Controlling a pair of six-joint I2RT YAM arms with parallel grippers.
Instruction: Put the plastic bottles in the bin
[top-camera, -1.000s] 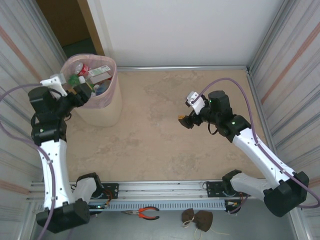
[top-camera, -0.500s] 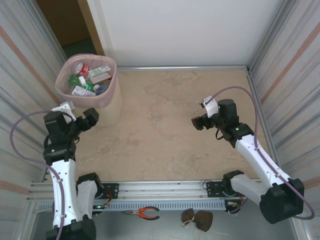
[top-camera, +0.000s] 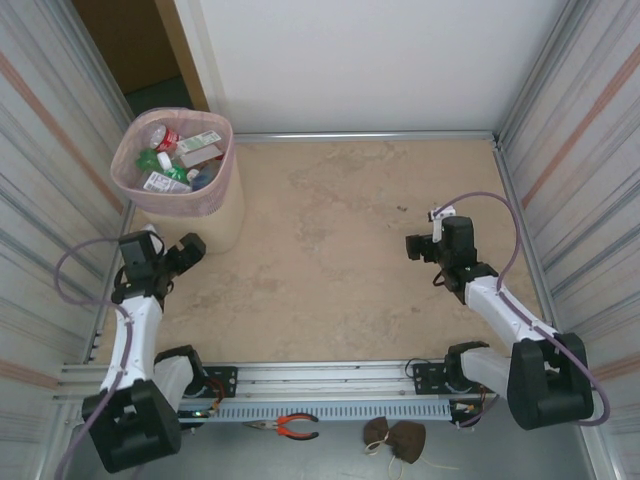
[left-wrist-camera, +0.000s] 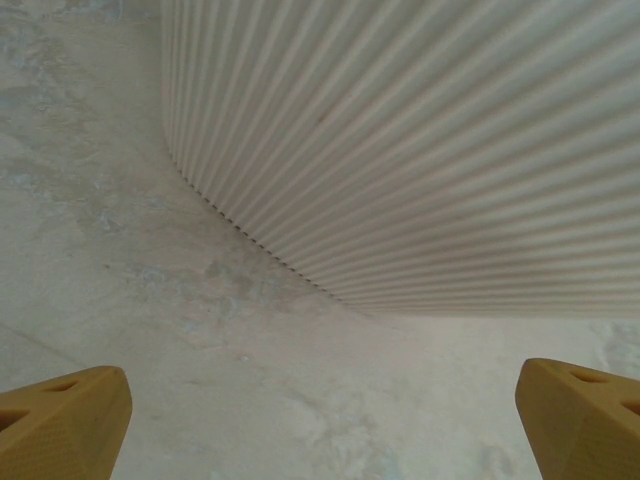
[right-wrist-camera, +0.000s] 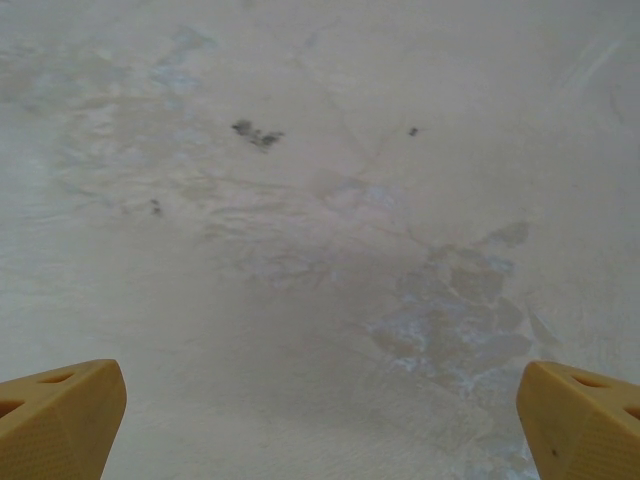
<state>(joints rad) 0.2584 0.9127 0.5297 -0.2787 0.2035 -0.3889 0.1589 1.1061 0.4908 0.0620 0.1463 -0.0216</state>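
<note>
The pale pink bin (top-camera: 213, 215) stands at the far left of the table, and its ribbed wall (left-wrist-camera: 420, 150) rises close ahead in the left wrist view. Several plastic bottles (top-camera: 165, 160) lie inside it, clear and green, with red, white and blue labels. My left gripper (top-camera: 188, 250) sits low beside the bin's near side, open and empty; its yellow fingertips (left-wrist-camera: 60, 420) stand far apart over bare table. My right gripper (top-camera: 413, 246) hovers low at the right, also open, its fingertips (right-wrist-camera: 575, 415) wide apart with nothing between them.
Corrugated metal walls close in the table on the left (top-camera: 45, 150) and the right (top-camera: 585, 150), and a white wall (top-camera: 360, 60) backs it. Orange-handled pliers (top-camera: 285, 426) and a brown cloth lump (top-camera: 395, 438) lie below the near rail (top-camera: 320, 385).
My left arm has come back from the bin's rim and dropped low beside the bin, its jaws widening. My right arm has drawn back toward its base and to the right.
</note>
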